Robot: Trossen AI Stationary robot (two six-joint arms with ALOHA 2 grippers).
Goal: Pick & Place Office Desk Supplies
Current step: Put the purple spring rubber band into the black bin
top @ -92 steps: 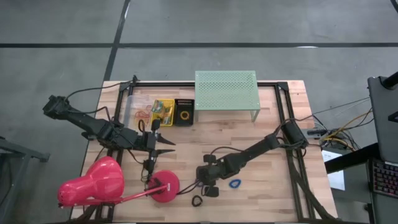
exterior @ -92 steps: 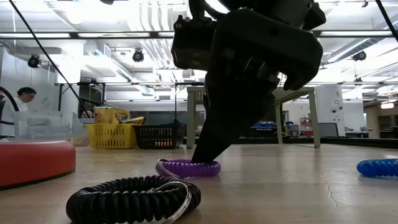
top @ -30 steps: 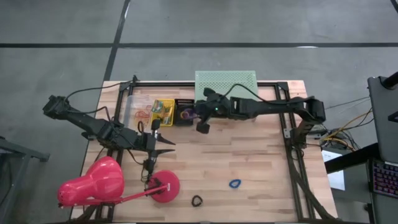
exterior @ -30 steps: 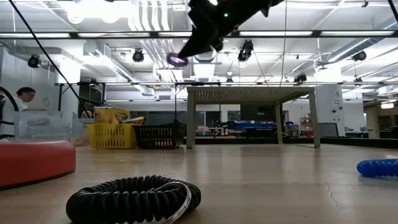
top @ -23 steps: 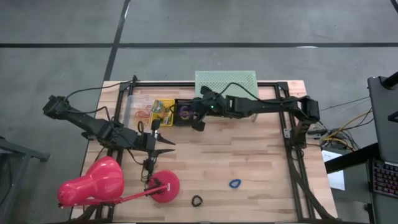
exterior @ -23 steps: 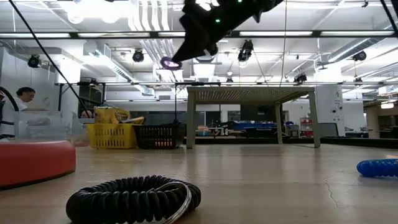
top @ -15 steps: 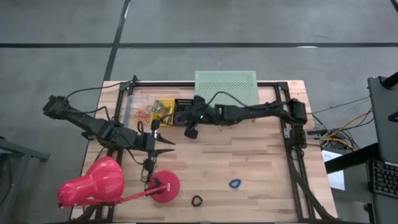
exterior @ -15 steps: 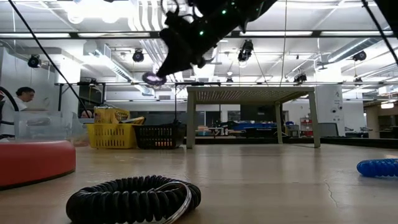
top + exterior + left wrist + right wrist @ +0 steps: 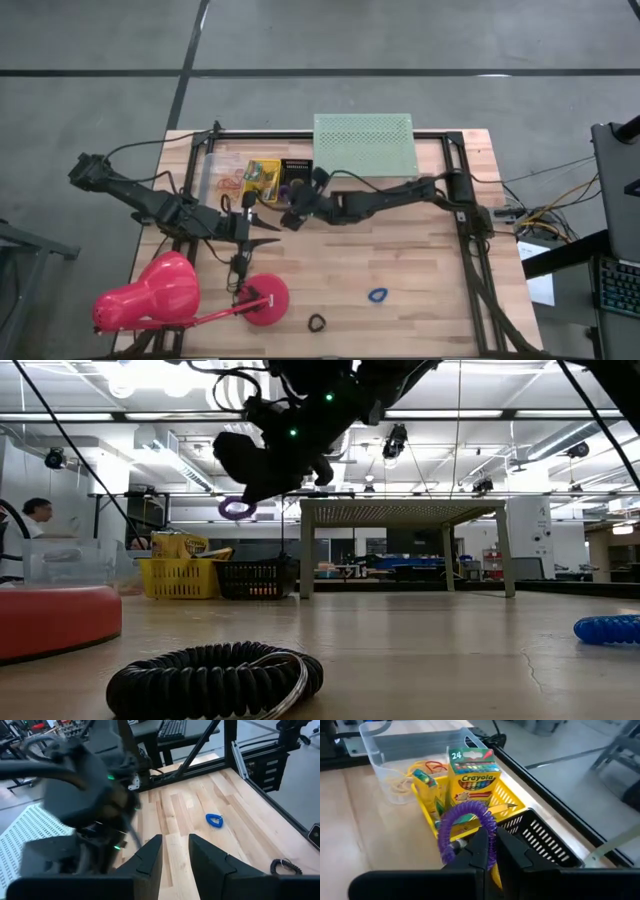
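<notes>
Carried leftward and lower since a moment ago, the purple ring loop now hangs above the yellow basket holding the crayon box, pinched in the closed right gripper. Beside it sit the black basket and clear bin. The left gripper, partly open and empty, waits near the pink lamp.
</notes>
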